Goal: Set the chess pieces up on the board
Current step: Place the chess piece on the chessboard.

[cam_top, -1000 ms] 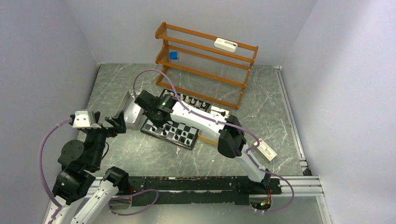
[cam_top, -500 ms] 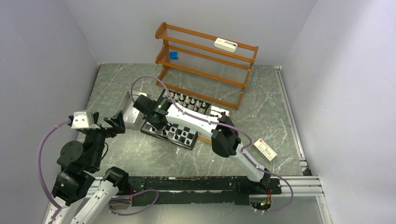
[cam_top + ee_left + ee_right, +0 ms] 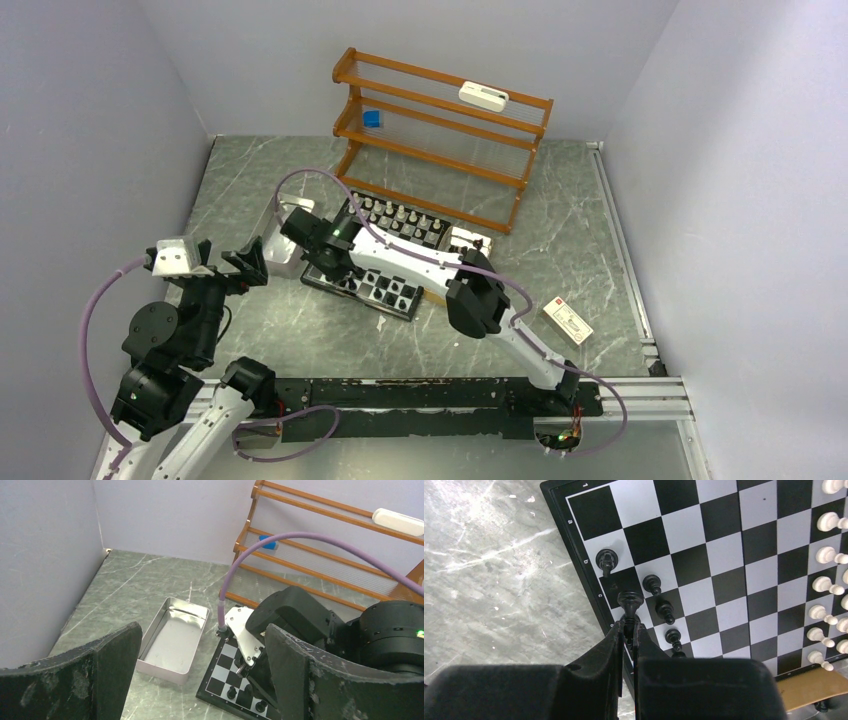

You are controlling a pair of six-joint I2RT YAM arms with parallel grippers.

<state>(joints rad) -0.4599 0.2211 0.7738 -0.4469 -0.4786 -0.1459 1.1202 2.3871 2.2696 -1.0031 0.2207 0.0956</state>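
The board [image 3: 425,232] lies mid-table, also seen in the right wrist view [image 3: 724,560] and the left wrist view [image 3: 225,672]. White pieces [image 3: 824,585] stand in rows on its far side. Several black pieces [image 3: 653,585] stand along its near edge. My right gripper [image 3: 629,625] is shut on a black chess piece [image 3: 628,602] and holds it over the board's near edge squares. In the top view it [image 3: 325,262] reaches over the board's near left corner. My left gripper [image 3: 200,670] [image 3: 215,262] is open and empty, raised left of the board.
A shiny metal tray [image 3: 283,240] sits just left of the board, empty [image 3: 172,637]. A wooden rack [image 3: 440,140] stands behind the board with a blue block [image 3: 372,119] and a white device [image 3: 483,96]. A small labelled box [image 3: 567,320] lies at the right.
My right arm has lowered over the board, holding the black piece. The left arm has not moved.
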